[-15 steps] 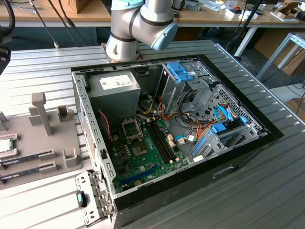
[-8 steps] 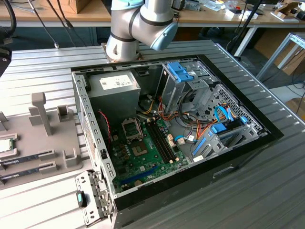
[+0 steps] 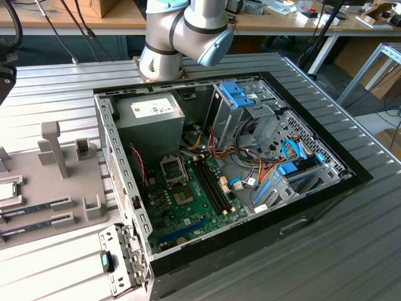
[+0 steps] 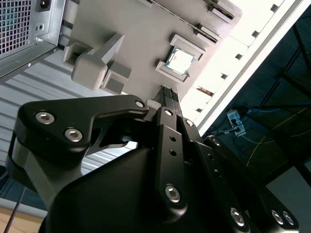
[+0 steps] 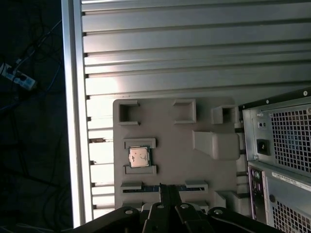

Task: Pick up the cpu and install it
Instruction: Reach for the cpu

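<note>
The cpu [image 5: 139, 157] is a small silvery square with a green rim. It lies in a recess of the grey holder tray [image 5: 175, 145] beside the computer case. It also shows at the exterior view's far left edge [image 3: 6, 190] and in the second wrist view [image 4: 179, 60]. My gripper [image 5: 168, 188] hangs well above the tray, a little off to one side of the cpu, with its thin black fingers [image 4: 168, 97] pressed together and nothing between them. Inside the open case, the motherboard [image 3: 188, 204] carries the bare square socket [image 3: 173, 169].
The grey power-supply box [image 3: 150, 114] sits at the back of the case, with drive cages [image 3: 250, 103] and cables at the exterior view's right. Memory sticks [image 3: 34, 210] lie in tray slots near the cpu. A tall post [image 3: 55, 147] rises from the tray. The ribbed metal table [image 5: 194, 58] surrounds everything.
</note>
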`<state>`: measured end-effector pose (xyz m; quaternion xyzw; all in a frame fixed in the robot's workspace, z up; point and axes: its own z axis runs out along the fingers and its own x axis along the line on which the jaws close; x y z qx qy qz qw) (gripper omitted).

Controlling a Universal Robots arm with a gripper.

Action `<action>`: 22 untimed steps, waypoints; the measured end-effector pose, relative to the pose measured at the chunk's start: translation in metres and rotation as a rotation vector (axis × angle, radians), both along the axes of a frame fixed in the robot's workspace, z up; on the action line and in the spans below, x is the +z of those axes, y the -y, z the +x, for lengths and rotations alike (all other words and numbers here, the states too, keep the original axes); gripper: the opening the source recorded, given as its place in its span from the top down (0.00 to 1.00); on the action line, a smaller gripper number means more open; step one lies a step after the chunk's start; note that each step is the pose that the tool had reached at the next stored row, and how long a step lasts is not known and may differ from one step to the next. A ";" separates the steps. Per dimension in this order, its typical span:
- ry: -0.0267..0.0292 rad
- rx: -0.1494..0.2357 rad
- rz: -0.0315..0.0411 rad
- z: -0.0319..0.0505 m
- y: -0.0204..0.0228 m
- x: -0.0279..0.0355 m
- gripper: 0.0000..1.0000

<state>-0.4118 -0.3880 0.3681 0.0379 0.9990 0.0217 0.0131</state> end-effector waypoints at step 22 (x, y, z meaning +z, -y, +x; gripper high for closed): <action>0.0000 0.000 -0.0005 -0.0019 -0.0010 -0.0133 0.89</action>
